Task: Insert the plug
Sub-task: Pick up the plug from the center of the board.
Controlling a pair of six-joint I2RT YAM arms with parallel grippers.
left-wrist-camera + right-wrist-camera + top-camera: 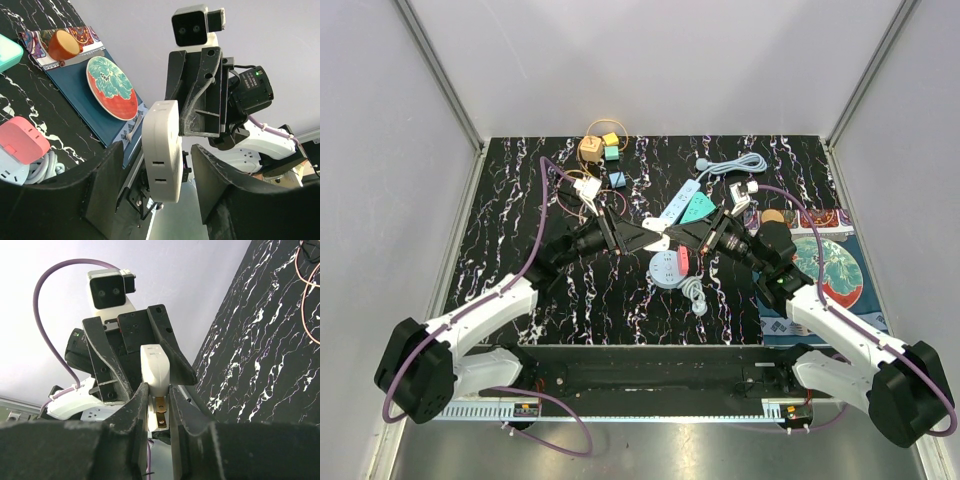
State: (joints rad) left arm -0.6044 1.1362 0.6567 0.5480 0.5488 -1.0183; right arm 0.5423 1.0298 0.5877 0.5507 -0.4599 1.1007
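Right wrist view: right gripper clamps the plug, prongs half hidden between its fingers. Left gripper flanks it, jaws apart, not touching.

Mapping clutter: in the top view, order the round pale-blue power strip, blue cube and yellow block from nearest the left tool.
From the left tool:
1. Round pale-blue power strip, just toward the bases.
2. Blue cube, beyond it, slightly left.
3. Yellow block, at the far edge.

left arm and right arm: white links, black joints, purple cable on each, running up from black base rail. left gripper, right gripper: matte black angular fingers.
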